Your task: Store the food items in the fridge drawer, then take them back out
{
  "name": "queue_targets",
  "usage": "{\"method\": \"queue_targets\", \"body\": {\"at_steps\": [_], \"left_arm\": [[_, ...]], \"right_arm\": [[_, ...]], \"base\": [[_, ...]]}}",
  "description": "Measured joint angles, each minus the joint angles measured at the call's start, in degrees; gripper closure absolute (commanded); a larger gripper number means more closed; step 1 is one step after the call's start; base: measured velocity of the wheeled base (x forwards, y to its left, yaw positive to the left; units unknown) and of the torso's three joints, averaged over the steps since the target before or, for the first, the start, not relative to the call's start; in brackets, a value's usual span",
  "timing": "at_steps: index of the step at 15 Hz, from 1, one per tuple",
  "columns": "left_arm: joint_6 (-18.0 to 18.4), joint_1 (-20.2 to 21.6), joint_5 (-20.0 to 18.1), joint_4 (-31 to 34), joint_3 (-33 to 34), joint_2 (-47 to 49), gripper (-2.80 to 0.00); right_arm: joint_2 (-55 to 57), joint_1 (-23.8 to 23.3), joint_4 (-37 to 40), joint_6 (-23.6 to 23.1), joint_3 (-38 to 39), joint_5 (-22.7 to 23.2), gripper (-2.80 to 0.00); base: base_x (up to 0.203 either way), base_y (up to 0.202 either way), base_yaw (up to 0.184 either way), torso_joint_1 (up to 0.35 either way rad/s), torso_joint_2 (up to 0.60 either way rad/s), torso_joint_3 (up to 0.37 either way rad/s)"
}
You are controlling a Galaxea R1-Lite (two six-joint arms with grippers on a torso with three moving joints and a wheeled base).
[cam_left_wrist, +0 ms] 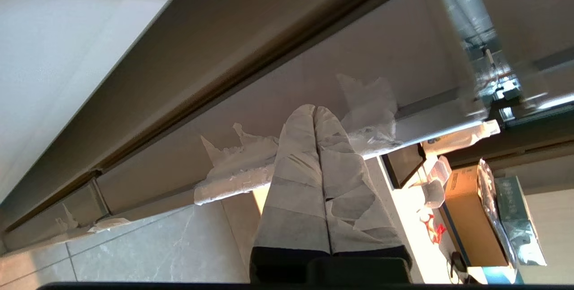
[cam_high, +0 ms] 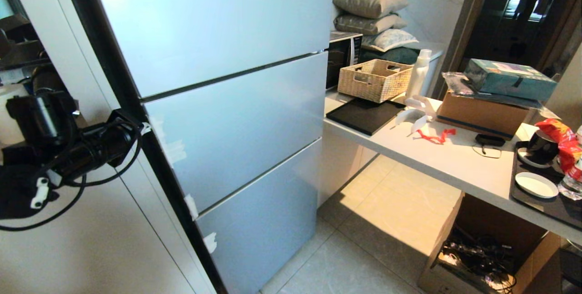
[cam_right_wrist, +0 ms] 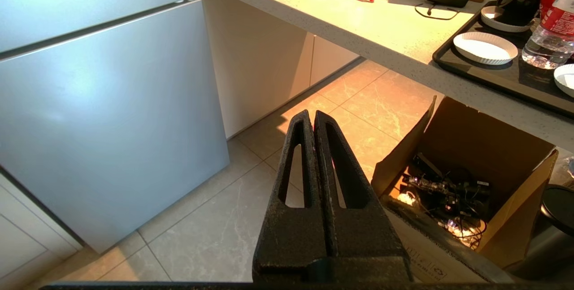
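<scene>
Head view: the left arm [cam_high: 68, 148] sits at the left edge beside the closed fridge [cam_high: 227, 117]. No fruit or drawer is visible. The left pincer [cam_left_wrist: 315, 110], tips together, meets the fridge's taped edge. The right pincer [cam_right_wrist: 313, 114], pressed together, hangs over the floor [cam_right_wrist: 215, 227].

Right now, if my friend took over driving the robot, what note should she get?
Left gripper: shut, holding nothing, tips close to the taped edge of the fridge door, at the fridge's left side.
Right gripper: shut, holding nothing, hanging over the floor near the cardboard box.
Job's things: no fruit and no fridge drawer in sight; all fridge door panels look closed.
Done: nothing that shows.
Left: open the fridge, find the fruit, store it in the drawer, take it back out.
</scene>
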Motion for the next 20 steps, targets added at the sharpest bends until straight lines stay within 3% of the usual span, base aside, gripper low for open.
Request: {"method": "queue_targets", "body": {"at_steps": [7, 13, 20], "left_arm": [[-0.17, -1.3, 0.42, -1.98, -0.2, 1.59, 0.0], [-5.98, -2.19, -0.22, -1.97, -0.43, 3.58, 0.0], [-6.44, -4.48, -1.01, -1.44, 2.24, 1.28, 0.0]], "right_arm": [[0.0, 0.0, 0.0, 0.0, 0.0, 0.0, 0.0], [0.0, 0.0, 0.0, 0.02, 0.0, 0.0, 0.0], [0.0, 0.05, -0.02, 0.02, 0.0, 0.02, 0.0]], "base": [[0.0, 0.0, 0.0, 0.0, 0.0, 0.0], [0.0, 0.0, 0.0, 0.0, 0.0, 0.0], [0.0, 0.0, 0.0, 0.0, 0.0, 0.0]]}}
